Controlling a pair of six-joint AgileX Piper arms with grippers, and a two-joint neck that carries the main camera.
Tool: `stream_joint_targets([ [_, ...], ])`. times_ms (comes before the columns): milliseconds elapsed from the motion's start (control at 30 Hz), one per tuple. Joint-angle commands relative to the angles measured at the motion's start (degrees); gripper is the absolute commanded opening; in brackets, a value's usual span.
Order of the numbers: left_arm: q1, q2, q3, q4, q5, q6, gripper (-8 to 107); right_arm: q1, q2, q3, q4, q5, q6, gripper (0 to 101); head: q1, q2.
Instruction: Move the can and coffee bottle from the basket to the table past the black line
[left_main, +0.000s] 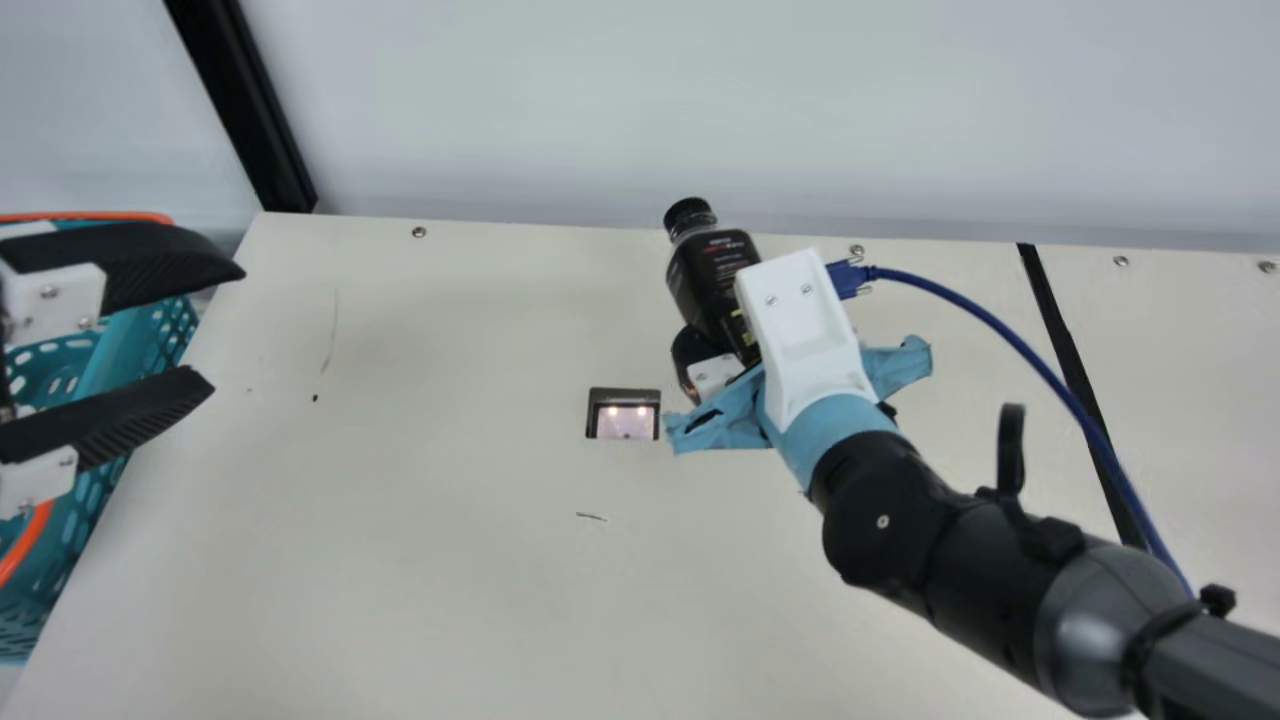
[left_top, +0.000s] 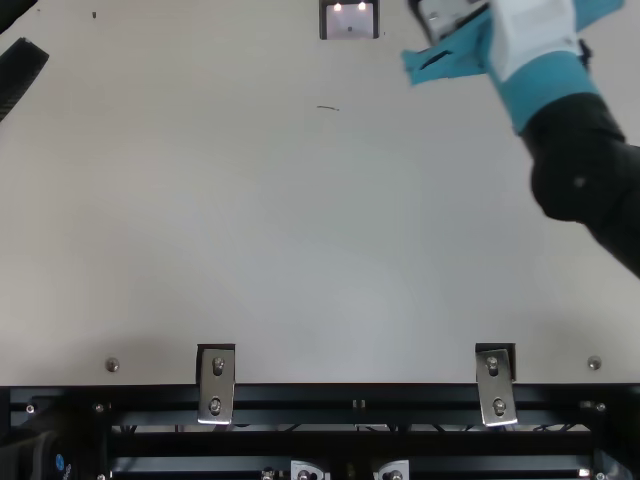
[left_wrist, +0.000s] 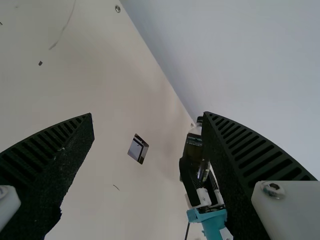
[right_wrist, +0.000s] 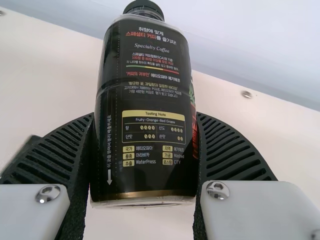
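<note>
The job looks roughly midway through its coffee-bottle part. The coffee bottle (left_main: 712, 285) is out of the basket (left_main: 150, 340), but it is on the basket's side of the black line (left_main: 1057, 330), so it is not past it. The right claw (right_wrist: 146, 117) holds it, ribbed fingers pressed against opposite sides of its body, cap end pointing away from the wrist. It seems to be held above the desk (left_main: 450, 560), though how high I cannot tell.

The left claw (left_main: 226, 328) is spread wide with nothing between its fingers, over the basket's edge, well apart from the black line.

What is left for the bottle, as I judge it, is to be carried across the black line, lowered onto the desk beyond it and let go; a release short of the line would miss the goal. Where the can is I cannot tell, so its share of the work cannot be counted as done.
</note>
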Motion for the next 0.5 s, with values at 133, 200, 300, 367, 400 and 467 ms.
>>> stream_joint_targets([
  [133, 0.0, 0.0, 0.0, 0.0, 0.0, 0.0, 90, -4.7, -3.2, 3.3, 2.4, -0.5, -2.7, 0, 0.1, -5.7],
  [200, 0.0, 0.0, 0.0, 0.0, 0.0, 0.0, 90, -6.4, -4.3, 4.4, 2.6, -0.6, -3.2, 0, 0.2, -7.7],
  [300, 0.0, 0.0, 0.0, 0.0, 0.0, 0.0, 90, -9.2, -5.8, 6.1, 2.6, -0.5, -3.5, 0, 0.2, -10.8],
  [367, 0.0, 0.0, 0.0, 0.0, 0.0, 0.0, 90, -11.2, -6.7, 7.2, 2.3, -0.4, -3.5, 0, 0.3, -13.2],
  [400, 0.0, 0.0, 0.0, 0.0, 0.0, 0.0, 90, -12.2, -7.1, 7.7, 2.2, -0.3, -3.5, 0, 0.3, -14.3],
  [467, 0.0, 0.0, 0.0, 0.0, 0.0, 0.0, 90, -14.2, -8.0, 8.7, 1.6, -0.1, -3.3, 0, 0.2, -16.7],
])
